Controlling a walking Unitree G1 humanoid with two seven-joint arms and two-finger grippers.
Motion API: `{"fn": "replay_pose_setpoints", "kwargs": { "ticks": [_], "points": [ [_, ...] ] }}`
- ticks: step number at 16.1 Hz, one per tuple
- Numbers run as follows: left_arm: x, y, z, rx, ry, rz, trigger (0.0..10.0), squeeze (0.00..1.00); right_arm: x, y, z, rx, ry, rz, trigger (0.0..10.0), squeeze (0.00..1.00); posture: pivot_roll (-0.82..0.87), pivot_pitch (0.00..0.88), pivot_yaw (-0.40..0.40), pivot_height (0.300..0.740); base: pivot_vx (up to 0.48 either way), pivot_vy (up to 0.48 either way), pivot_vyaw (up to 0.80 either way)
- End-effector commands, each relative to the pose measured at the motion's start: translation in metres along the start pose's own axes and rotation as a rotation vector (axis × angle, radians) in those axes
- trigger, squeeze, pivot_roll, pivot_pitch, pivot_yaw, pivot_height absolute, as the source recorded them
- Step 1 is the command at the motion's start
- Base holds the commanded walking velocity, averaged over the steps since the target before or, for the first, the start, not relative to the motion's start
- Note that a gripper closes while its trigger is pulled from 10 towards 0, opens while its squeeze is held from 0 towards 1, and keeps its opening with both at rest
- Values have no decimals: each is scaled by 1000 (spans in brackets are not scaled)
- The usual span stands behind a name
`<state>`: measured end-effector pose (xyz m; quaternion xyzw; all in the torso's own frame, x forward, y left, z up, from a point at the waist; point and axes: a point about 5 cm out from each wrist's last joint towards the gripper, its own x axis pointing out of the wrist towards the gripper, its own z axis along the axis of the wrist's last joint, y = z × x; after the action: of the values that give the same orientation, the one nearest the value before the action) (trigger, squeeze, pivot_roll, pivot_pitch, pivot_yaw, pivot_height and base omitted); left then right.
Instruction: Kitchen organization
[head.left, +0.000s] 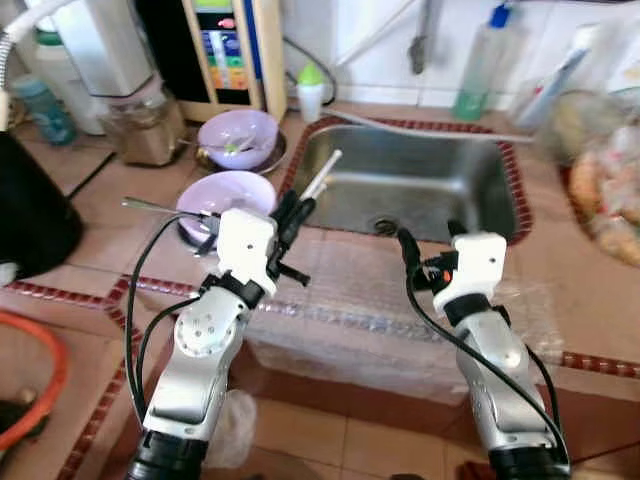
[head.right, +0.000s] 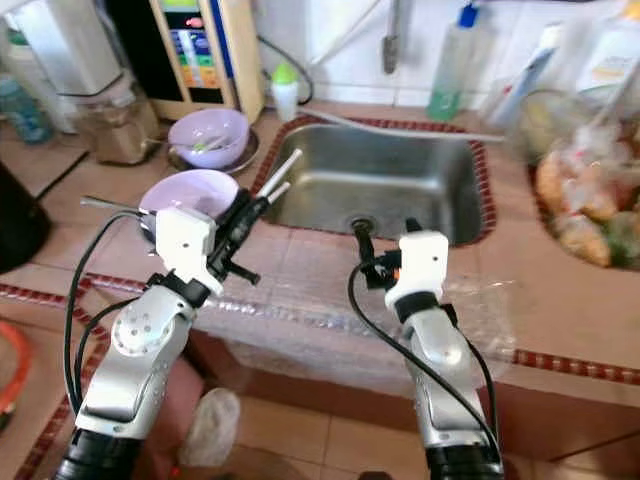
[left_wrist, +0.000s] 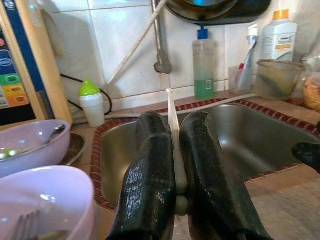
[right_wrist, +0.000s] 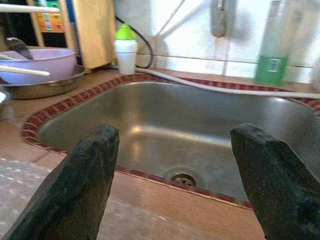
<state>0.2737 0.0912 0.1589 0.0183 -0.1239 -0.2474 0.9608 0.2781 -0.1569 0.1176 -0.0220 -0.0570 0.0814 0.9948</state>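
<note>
**Chopsticks held at the sink's near-left corner**

My left hand (head.left: 296, 208) is clenched on a pair of pale chopsticks (head.left: 322, 176), my two black fingers (left_wrist: 150, 185) pressed against them from either side. It sits just off the near-left corner of the steel sink (head.left: 420, 180), and the chopsticks slant up and out over that corner's red-tiled rim, their tips above the basin.

My right hand (right_wrist: 175, 185) hangs released, fingers spread wide apart, at the sink's near edge and roughly in line with the drain (right_wrist: 182, 178). It touches nothing.

Left of the sink, on the counter (head.left: 590, 290), stands a lilac bowl (head.left: 226, 195) with a fork in it, close beside my left hand. A second lilac bowl (head.left: 240, 135) sits further back on a metal plate, a spoon resting inside. Behind the sink's far-left corner is a small white bottle with a green cap (head.left: 311, 90); behind its far-right side, against the wall tiles, a green soap bottle (head.left: 480, 65).

A sheet of clear bubble wrap (head.left: 360, 310) lies over the counter edge in front of the sink, under both my arms.
</note>
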Motion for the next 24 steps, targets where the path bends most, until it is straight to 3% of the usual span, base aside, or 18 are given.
{"fn": "replay_pose_setpoints", "kwargs": {
  "ticks": [1, 8, 20, 24],
  "points": [
    [0, 2, 2, -1, -12, -1, 10000, 0, 1, 2, 2, 2, -10, 0, 10000, 0, -77, 0, 71, 740, 292, 0, 0],
    [2, 0, 2, 12, -17, -18, 10000, 0, 2, 2, 2, 0, -14, -1, 10000, 0, -83, 0, 76, 740, 441, 0, 0],
    [1, 2, 1, 19, -24, 17, 10000, 0, 2, 2, 2, -9, -11, 9, 10000, 0, -82, 0, 65, 740, 0, 0, 0],
    [1, 2, 1, 19, -20, 17, 10000, 0, 2, 4, 1, -6, -11, 10, 10000, 0, -82, 0, 72, 740, 0, -387, 0]
  ]
}}
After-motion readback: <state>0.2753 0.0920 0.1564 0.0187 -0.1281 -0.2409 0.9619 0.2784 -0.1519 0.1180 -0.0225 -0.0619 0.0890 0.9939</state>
